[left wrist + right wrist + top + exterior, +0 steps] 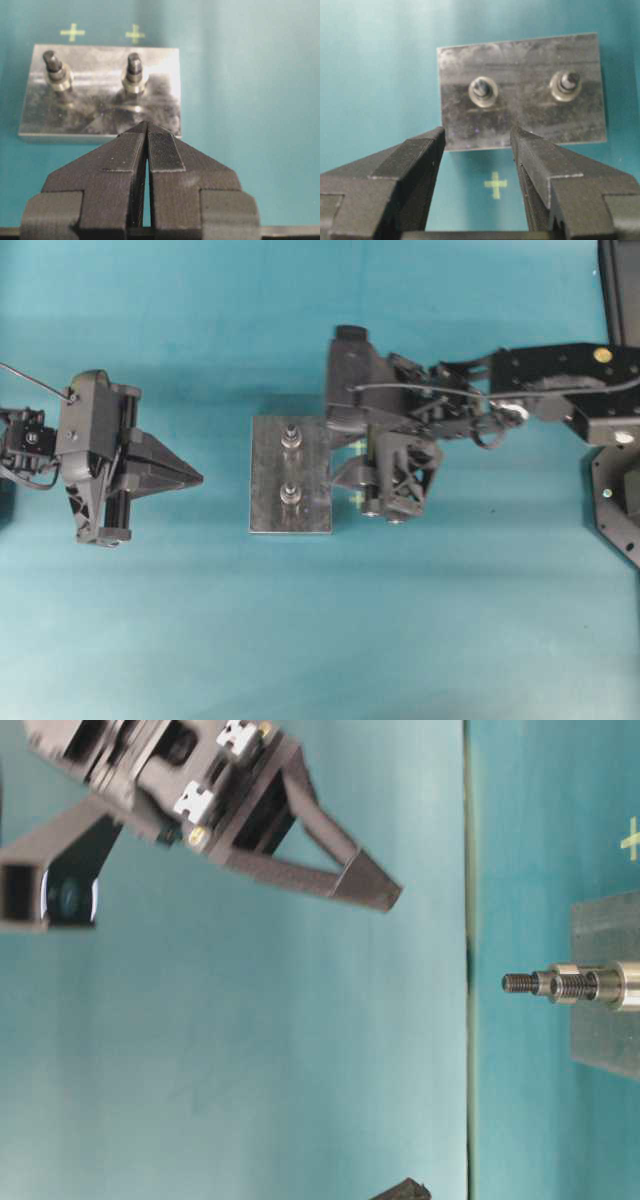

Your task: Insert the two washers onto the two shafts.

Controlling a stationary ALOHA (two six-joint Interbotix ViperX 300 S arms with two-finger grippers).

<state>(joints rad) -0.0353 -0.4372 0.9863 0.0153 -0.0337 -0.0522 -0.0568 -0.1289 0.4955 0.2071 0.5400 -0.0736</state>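
A grey metal plate (268, 475) lies mid-table with two upright threaded shafts (291, 437) (290, 493). From the right wrist, each shaft (482, 91) (565, 86) has a silvery ring at its base; I cannot tell washer from collar. My right gripper (477, 131) hangs open and empty over the plate's (520, 60) near edge, and from overhead it (338, 450) is at the plate's right side. My left gripper (198, 478) is shut on nothing, left of the plate, pointing at it. Its tips (146, 125) stop short of the plate's (100, 112) edge. It (385, 895) hovers well above the table.
Teal cloth covers the table. Small yellow-green crosses (72, 32) (135, 34) are marked beyond the plate, and one cross (495, 184) lies between my right jaws. A dark arm base (615, 500) stands at the right edge.
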